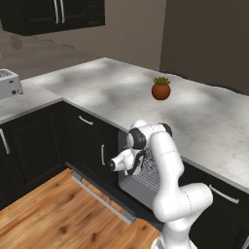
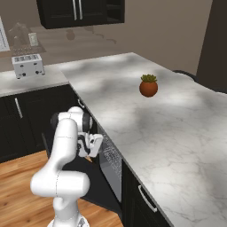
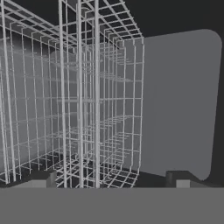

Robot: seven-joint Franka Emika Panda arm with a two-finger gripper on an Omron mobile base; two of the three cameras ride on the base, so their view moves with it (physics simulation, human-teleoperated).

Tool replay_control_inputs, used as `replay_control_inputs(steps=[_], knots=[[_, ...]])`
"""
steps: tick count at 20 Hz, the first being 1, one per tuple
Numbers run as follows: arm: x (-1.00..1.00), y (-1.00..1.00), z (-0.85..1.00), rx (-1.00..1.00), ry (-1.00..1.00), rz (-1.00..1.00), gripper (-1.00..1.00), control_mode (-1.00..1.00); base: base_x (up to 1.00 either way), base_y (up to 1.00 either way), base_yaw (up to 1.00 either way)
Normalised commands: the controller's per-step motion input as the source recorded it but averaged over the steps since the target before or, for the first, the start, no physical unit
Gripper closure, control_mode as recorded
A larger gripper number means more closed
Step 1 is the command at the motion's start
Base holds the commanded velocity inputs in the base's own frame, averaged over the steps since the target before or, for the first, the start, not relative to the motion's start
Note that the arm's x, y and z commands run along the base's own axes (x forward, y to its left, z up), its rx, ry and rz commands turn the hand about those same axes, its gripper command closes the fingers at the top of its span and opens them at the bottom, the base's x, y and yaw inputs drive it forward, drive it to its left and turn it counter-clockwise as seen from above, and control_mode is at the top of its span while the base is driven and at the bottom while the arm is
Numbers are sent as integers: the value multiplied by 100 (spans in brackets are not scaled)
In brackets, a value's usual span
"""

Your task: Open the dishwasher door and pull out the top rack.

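- Left base view: the dishwasher door (image 1: 99, 197) lies folded down over the wood floor (image 1: 48, 219), its grey edge strip toward the camera. The arm's gripper (image 1: 133, 165) reaches at the open cavity, where the grid of the top rack (image 1: 148, 172) shows behind it.
- Same view: one toaster (image 1: 8, 83) at the far left and one potted plant (image 1: 161, 88) on the marble counter (image 1: 204, 121).
- Right base view: it looks along the counter's edge, so the rack's wire appears as a narrow sliver under the countertop; two silver handles show on the upper cabinet (image 2: 80, 11).
- Hand view: the rack's wires stand close in front at left, the grey inner face of the door at right. Two finger tips (image 3: 41, 179) stand wide apart, released, gripping nothing.
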Motion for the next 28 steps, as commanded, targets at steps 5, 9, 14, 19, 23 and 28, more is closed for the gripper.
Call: replay_control_inputs(steps=[5,9,14,19,23,28], knots=[[24,-13,-8,0,0,0,-100,-100,0,0,0],[29,-12,-16,0,0,0,-100,-100,0,0,0],[30,-12,-20,0,0,0,-100,-100,0,0,0],[26,-10,-26,0,0,0,-100,-100,0,0,0],[24,-6,-30,0,0,0,-100,-100,0,0,0],[27,-6,-27,0,0,0,-100,-100,0,0,0]])
